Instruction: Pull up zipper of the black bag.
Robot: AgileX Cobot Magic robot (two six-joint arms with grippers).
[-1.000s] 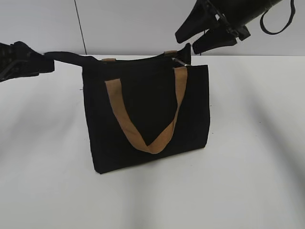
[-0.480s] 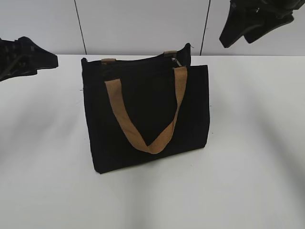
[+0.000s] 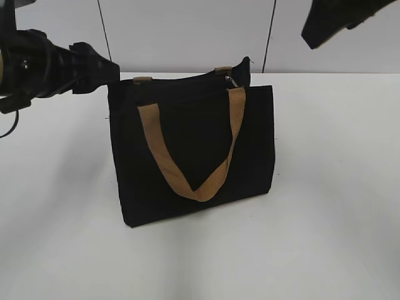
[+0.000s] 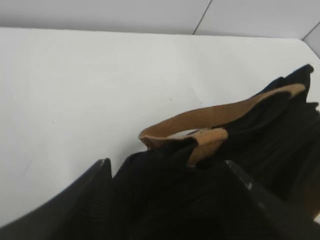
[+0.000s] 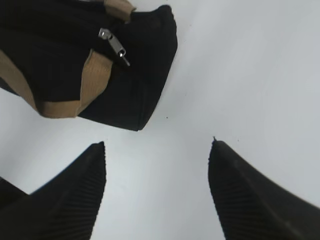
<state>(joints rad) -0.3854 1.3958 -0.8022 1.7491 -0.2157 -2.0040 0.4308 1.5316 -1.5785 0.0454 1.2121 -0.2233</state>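
Note:
The black bag (image 3: 187, 150) stands upright on the white table, with a tan handle (image 3: 200, 187) hanging down its front. The zipper (image 3: 181, 81) runs along its top edge, and the silver pull (image 3: 232, 80) lies at the right end. My left gripper (image 3: 100, 69) is open at the bag's top left corner. In the left wrist view its fingers (image 4: 170, 170) are spread with black bag fabric (image 4: 280, 135) between them. My right gripper (image 3: 322, 28) is open and empty, high at the upper right. Its wrist view shows the fingers (image 5: 157, 145) over bare table, with the pull (image 5: 114, 46) farther off.
The white table (image 3: 331, 187) extends around the bag on all sides. A pale wall with dark vertical seams (image 3: 269, 37) stands behind the table's far edge. The second tan handle (image 4: 215, 115) arches over the bag's top in the left wrist view.
My left gripper let go of the stretched bag corner, drew back, then moved right to the bag's top left corner. My right gripper rose up and to the right, away from the pull.

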